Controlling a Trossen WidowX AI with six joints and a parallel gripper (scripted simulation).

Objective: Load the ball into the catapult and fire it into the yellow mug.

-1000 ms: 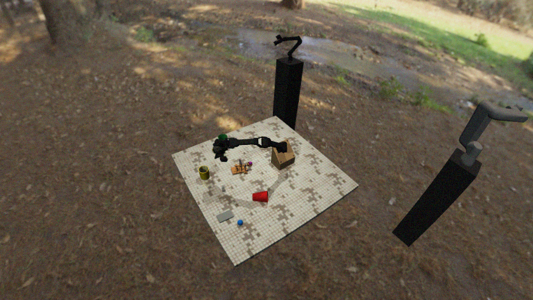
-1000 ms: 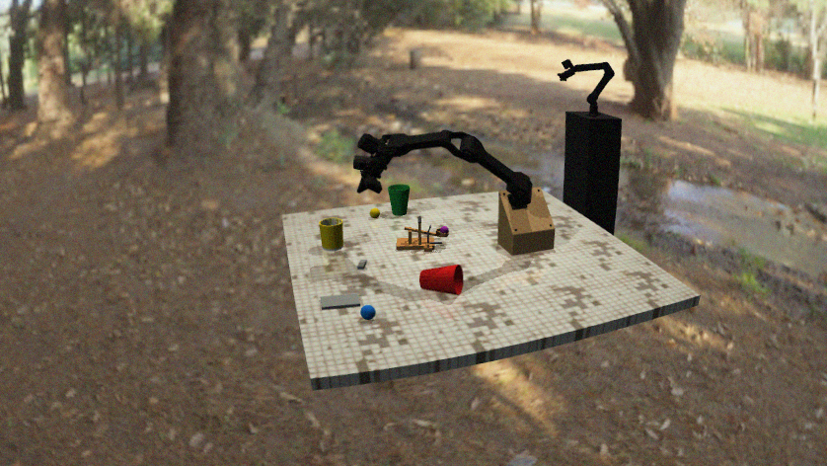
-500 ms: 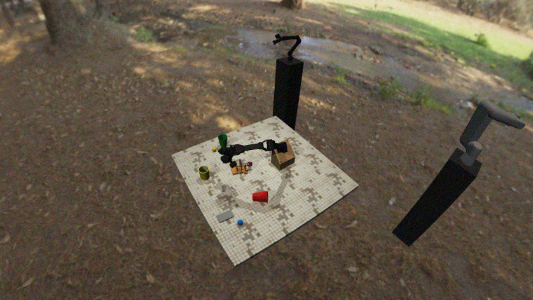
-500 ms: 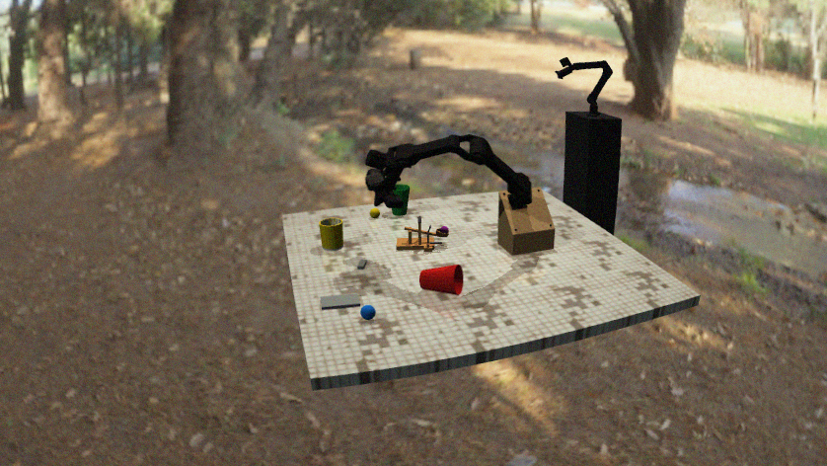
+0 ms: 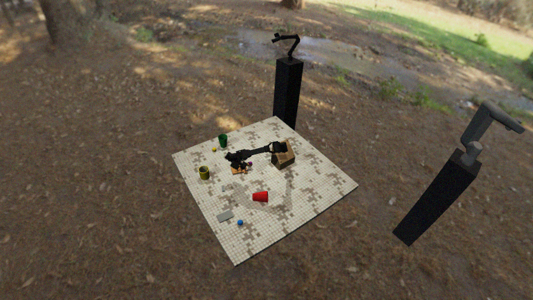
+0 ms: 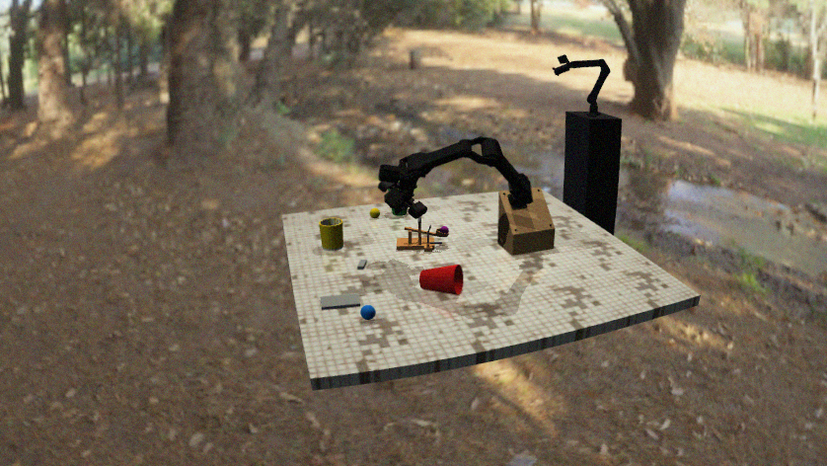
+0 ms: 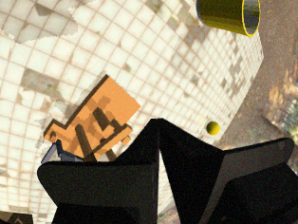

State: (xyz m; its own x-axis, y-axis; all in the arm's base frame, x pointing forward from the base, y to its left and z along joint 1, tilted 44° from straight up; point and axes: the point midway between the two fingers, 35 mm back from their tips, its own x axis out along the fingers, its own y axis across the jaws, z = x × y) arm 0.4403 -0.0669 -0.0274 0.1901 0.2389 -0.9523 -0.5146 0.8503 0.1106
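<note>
The orange catapult (image 5: 235,171) (image 6: 404,245) (image 7: 121,101) stands on the table with its arm sloping down toward the robot base. A purple ball (image 5: 250,163) (image 6: 443,229) sits in the cup at the arm's low end; the fingers hide it in the wrist view. The yellow mug (image 5: 203,173) (image 6: 332,236) (image 7: 222,16) stands upright beyond the catapult's other end. My gripper (image 6: 417,208) (image 7: 157,124) is shut and empty, a little above the catapult. Whether it touches the catapult's upright parts cannot be told.
A yellow ball (image 5: 214,149) (image 6: 375,212) (image 7: 213,128) lies near a green cup (image 5: 222,140) (image 6: 399,211). A red cup (image 5: 259,196) (image 6: 440,279) lies on its side. A blue ball (image 5: 240,222) (image 6: 367,312) is beside a grey slab (image 5: 224,216) (image 6: 339,302). A small grey block (image 5: 223,189) (image 6: 362,264) lies near the mug.
</note>
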